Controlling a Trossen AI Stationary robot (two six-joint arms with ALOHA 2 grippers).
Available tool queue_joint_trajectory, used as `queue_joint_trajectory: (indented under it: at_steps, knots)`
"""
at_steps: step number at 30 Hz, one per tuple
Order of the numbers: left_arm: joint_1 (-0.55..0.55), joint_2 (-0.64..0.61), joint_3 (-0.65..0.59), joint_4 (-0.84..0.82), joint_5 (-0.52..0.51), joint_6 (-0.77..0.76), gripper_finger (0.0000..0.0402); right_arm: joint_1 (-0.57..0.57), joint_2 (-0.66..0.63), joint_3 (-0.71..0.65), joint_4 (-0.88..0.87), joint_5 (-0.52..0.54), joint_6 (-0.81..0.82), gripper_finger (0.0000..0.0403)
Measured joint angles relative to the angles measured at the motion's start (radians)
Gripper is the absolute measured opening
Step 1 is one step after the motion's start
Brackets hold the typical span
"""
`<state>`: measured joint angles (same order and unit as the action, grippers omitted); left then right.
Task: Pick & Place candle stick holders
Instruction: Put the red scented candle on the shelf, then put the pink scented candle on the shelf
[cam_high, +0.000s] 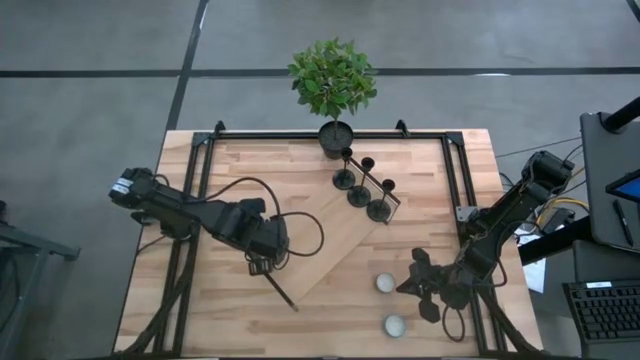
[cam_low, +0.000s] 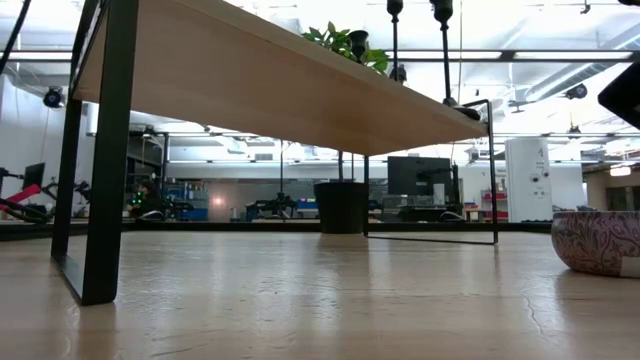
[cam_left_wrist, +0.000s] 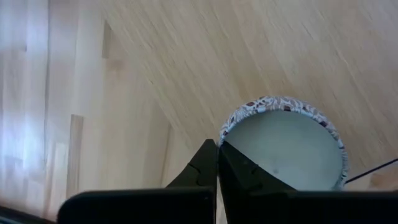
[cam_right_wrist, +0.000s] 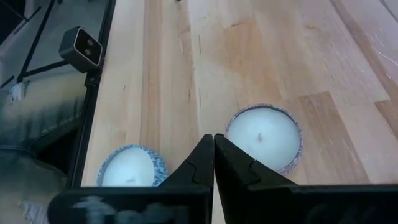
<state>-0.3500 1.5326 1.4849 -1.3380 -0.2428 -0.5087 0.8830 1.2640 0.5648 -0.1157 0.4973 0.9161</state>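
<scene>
Three black candle stick holders (cam_high: 344, 178), (cam_high: 359, 193), (cam_high: 379, 208) stand by their disc bases in a row on a slanted wooden board (cam_high: 320, 240). All three of them show in the low view (cam_low: 394, 40), (cam_low: 443, 50). My left gripper (cam_high: 262, 262) is shut near the board's near left edge. In the left wrist view its shut tips (cam_left_wrist: 217, 146) are by the rim of a round patterned bowl (cam_left_wrist: 283, 149). My right gripper (cam_high: 415, 285) is shut and empty above the table, between two white candles (cam_right_wrist: 264, 137), (cam_right_wrist: 130, 168). My left gripper's shut fingertips show right beside the patterned bowl's rim (cam_left_wrist: 227, 130). I cannot tell whether they touch it.
A black pot with a green leafy plant (cam_high: 333, 85) stands at the far edge behind the holders. The two candles lie at the near right (cam_high: 385, 283), (cam_high: 395, 325). A small camera (cam_right_wrist: 81, 46) sits on the table's frame. A patterned bowl (cam_low: 598, 242) shows in the low view.
</scene>
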Motion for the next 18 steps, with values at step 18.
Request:
queue_joint_trajectory:
  at_steps: [18]
  knots:
    - [0.000,0.000,0.013,-0.013,-0.016,-0.046,0.0068,0.000,0.000,0.000,0.001,0.000,0.000,0.0008]
